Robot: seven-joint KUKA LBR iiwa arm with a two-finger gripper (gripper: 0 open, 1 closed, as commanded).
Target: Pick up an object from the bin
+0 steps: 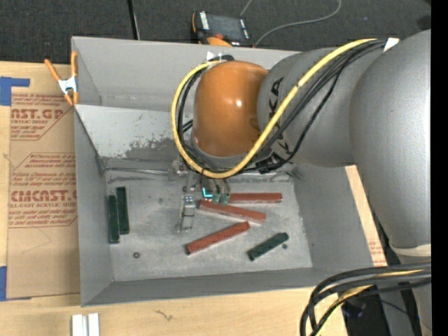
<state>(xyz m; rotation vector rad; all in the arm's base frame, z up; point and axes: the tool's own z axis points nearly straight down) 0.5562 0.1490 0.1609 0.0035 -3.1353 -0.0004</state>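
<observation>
My gripper [187,217] hangs below the orange wrist cover, low over the bin's floor near the middle. Just right of it lie three red-brown sticks: a long one [234,211] by the gripper's right side, one showing shorter [256,197] behind it, and a slanted one [217,238] in front, its left end just below the gripper. Nothing shows held in the gripper.
Two dark green sticks [117,214] lie side by side at the bin's left. Another dark green stick [267,246] lies slanted at the front right. The big arm covers the bin's back right part.
</observation>
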